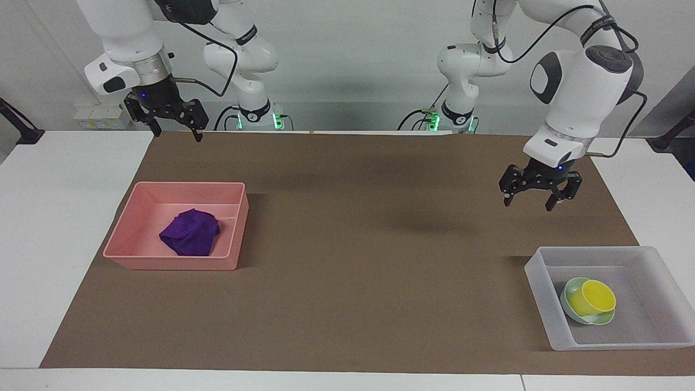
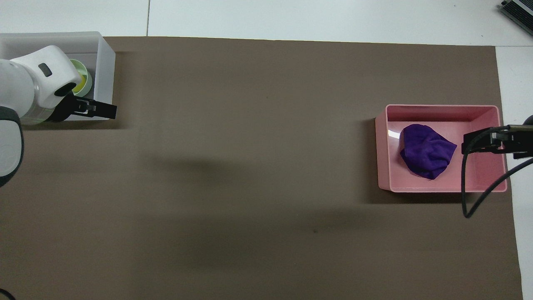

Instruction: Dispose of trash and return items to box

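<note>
The yellow cup [image 1: 596,296] stands in the mint-green bowl [image 1: 567,302] inside the clear box [image 1: 540,282] at the left arm's end of the table. My left gripper [image 1: 528,206] is open and empty, raised over the brown mat beside the box. In the overhead view the left gripper [image 2: 109,111] and its arm cover most of the box [image 2: 105,58]; only an edge of the bowl [image 2: 87,81] shows. The purple rag [image 1: 190,232] lies in the pink tray [image 1: 174,264]. My right gripper [image 1: 179,136] is open and waits, raised over the mat's edge near the tray.
A brown mat [image 1: 353,244] covers most of the white table. In the overhead view the rag [image 2: 427,151] lies in the pink tray [image 2: 441,109], with the right gripper [image 2: 470,142] and its cable over the tray.
</note>
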`<state>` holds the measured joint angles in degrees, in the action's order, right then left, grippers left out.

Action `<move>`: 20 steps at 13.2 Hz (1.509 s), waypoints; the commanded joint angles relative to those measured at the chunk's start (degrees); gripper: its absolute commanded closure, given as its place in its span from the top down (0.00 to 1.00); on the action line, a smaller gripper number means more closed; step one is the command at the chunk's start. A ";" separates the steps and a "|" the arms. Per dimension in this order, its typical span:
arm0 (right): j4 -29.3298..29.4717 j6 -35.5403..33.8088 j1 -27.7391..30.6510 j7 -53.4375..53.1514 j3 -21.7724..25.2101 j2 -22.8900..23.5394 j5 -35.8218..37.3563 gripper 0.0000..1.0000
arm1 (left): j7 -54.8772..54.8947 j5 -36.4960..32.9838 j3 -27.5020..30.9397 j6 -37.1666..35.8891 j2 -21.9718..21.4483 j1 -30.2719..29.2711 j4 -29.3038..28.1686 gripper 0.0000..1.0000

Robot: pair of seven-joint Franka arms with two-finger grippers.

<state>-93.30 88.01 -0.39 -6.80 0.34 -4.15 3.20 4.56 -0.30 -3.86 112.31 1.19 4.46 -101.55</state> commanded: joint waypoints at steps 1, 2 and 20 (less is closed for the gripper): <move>-0.83 -0.38 0.57 1.26 -0.25 -0.77 -0.83 1.00 | -0.17 -0.76 0.96 -7.60 -3.56 0.20 1.16 1.00; -0.83 -0.38 0.74 1.70 -0.25 -0.68 -1.53 1.00 | -0.17 -0.85 0.96 -11.37 -2.96 -0.42 4.40 1.00; -0.65 -0.56 0.84 4.60 0.10 -1.38 -3.90 1.00 | -0.87 0.91 1.23 -23.10 -0.49 -3.85 14.54 1.00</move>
